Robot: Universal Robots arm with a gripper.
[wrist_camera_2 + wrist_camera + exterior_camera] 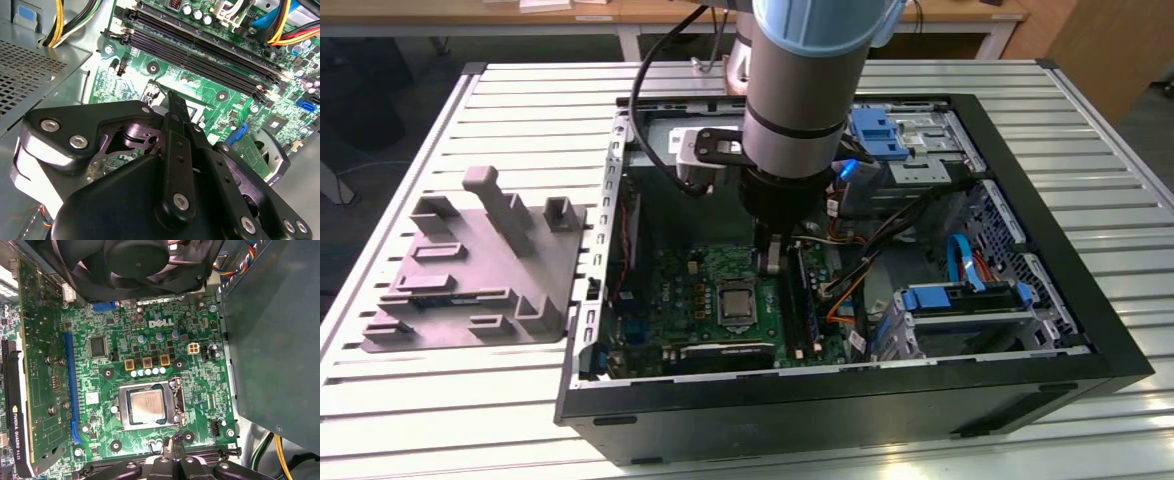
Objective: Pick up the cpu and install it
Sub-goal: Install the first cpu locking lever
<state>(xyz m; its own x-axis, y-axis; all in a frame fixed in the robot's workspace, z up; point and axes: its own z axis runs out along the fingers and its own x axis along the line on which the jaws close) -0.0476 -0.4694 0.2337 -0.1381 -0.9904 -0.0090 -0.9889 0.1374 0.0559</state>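
Hovering my gripper (172,447), fingers pressed together, empty, beside the socket (149,406) | cpu (148,405) seated inside; I'd retreat straight, avoiding motherboard (125,375).

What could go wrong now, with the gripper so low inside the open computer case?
1. The gripper hangs close above the green motherboard; it could strike the black memory slots.
2. The small silver-grey square cpu already lies in its metal-framed socket; a bump might shift it.
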